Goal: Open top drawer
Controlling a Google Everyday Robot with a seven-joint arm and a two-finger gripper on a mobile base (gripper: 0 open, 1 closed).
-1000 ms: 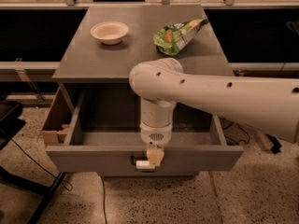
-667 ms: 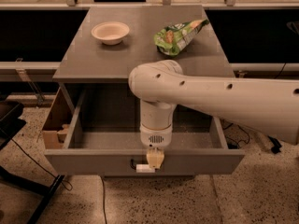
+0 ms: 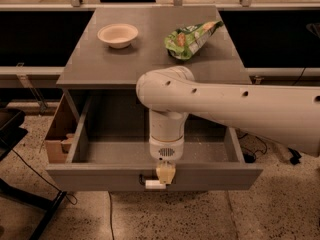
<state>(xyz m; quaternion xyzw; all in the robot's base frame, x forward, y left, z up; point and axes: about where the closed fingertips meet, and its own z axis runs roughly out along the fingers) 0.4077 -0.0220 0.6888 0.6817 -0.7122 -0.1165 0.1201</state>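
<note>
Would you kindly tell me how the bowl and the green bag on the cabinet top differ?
The bowl is pale, round and upright; the green bag is crinkled, elongated and lying on its side. The bowl sits picture-left on the cabinet top, the green bag picture-right. Both rest on that grey surface, apart. The gripper is at the front of the open top drawer.

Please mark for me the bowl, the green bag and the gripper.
bowl (image 3: 117, 35), camera view, middle of its inside.
green bag (image 3: 190, 38), camera view, middle of the bag.
gripper (image 3: 166, 174), camera view, its tip, at the top drawer (image 3: 90, 177) front.
</note>
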